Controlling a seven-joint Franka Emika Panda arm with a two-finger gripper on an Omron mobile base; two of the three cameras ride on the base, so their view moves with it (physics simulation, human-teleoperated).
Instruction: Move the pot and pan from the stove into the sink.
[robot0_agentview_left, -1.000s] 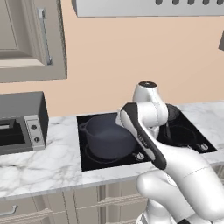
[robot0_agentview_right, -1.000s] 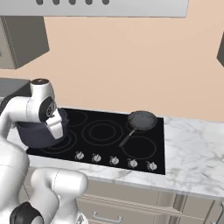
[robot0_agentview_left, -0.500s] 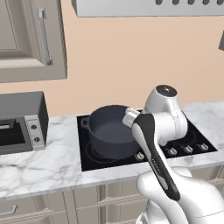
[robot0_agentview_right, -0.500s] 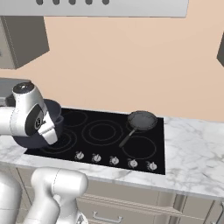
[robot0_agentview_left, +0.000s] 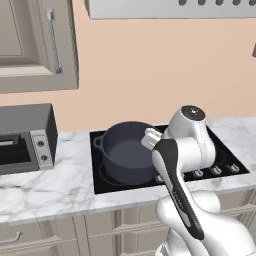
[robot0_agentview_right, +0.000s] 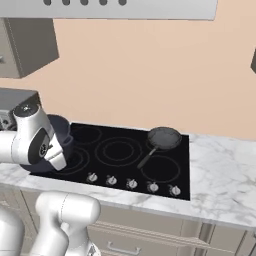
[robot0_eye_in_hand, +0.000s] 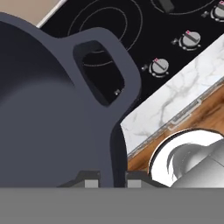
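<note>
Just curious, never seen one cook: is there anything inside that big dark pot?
Empty. The left base view looks into the pot and shows only its bare dark-blue inside.

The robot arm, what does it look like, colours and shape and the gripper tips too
The arm is glossy white with rounded, bulbous segments, dark grey joint caps and a dark band along one link. No cables are visible. The gripper ends in two small dark fingertips with paler grey pads.

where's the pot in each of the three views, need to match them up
Left base view: the pot is held up left of centre over the stove, just left of the arm.
Right base view: a dark sliver of it at far left, behind the arm's white joint.
Hand view: it takes up the left half, loop handle toward the top.
Shared landmark: the row of silver knobs.
</note>
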